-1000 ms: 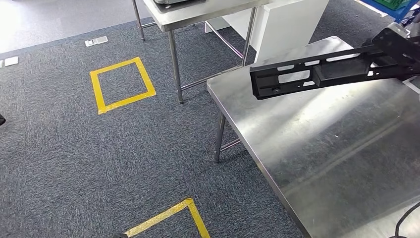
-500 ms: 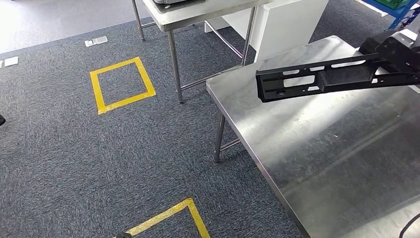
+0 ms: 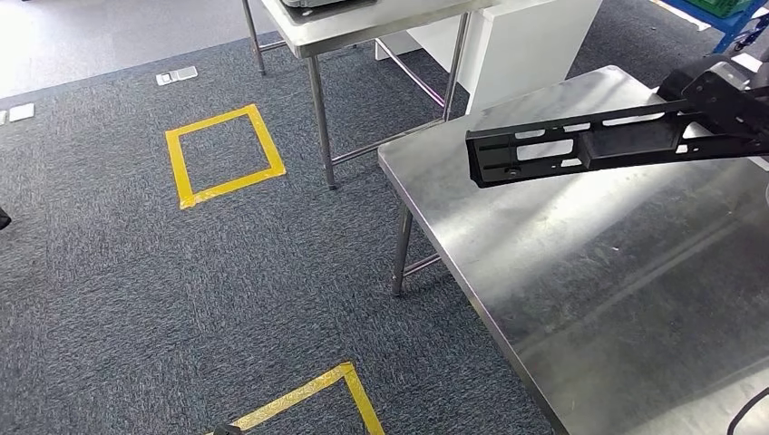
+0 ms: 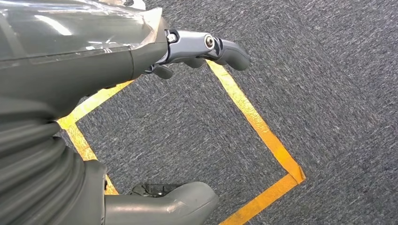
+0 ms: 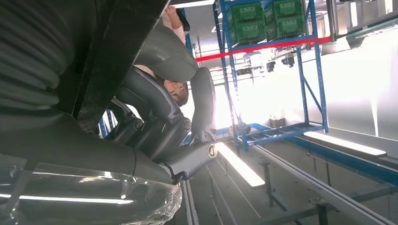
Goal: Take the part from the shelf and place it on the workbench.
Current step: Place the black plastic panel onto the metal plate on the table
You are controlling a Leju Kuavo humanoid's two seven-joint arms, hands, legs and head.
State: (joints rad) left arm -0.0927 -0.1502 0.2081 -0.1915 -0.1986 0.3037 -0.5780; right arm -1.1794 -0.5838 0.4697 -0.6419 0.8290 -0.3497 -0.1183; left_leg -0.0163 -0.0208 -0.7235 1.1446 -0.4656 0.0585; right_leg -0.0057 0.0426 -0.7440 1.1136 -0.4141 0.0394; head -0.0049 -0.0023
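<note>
The right hand (image 3: 725,95) grips the long black part (image 3: 580,145) above the steel workbench (image 3: 580,272), its free end reaching toward the workbench's far-left corner (clear of the surface). The left hand (image 4: 141,51) hangs over carpet beside the workbench, fingers spread open, holding nothing.
</note>
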